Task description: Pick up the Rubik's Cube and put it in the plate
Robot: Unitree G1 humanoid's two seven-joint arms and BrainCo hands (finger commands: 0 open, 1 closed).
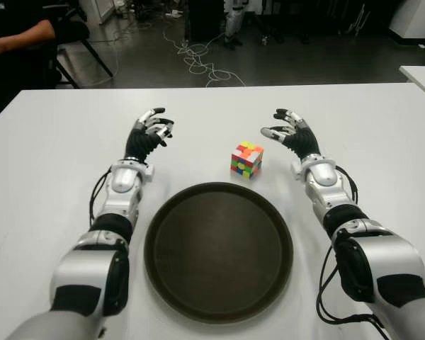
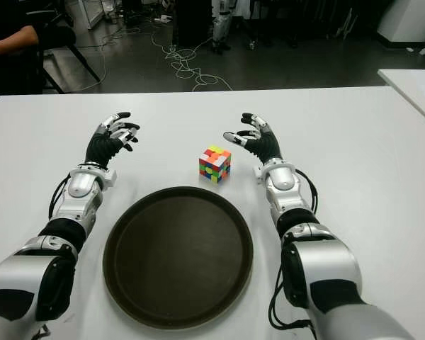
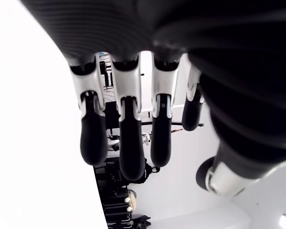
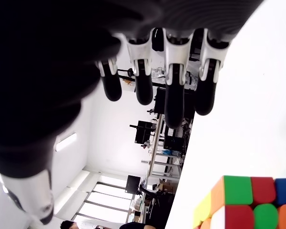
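white table [image 1: 49, 142]: rubik's cube [image 1: 246, 159] just left of empty right hand [image 1: 289, 132].

Multicoloured Rubik's Cube [image 1: 246, 159]; dark brown plate [image 1: 171, 283]; white table [image 1: 49, 177]

a broad white matte table [image 1: 49, 163] fills the foreground. beyond its far edge lies a dark grey floor [image 1: 304, 60] strewn with tangled white cables [image 1: 198, 60]. a second white table [image 1: 421, 74] shows at the far right; a seated person's arm [image 1: 18, 35] at the far left.
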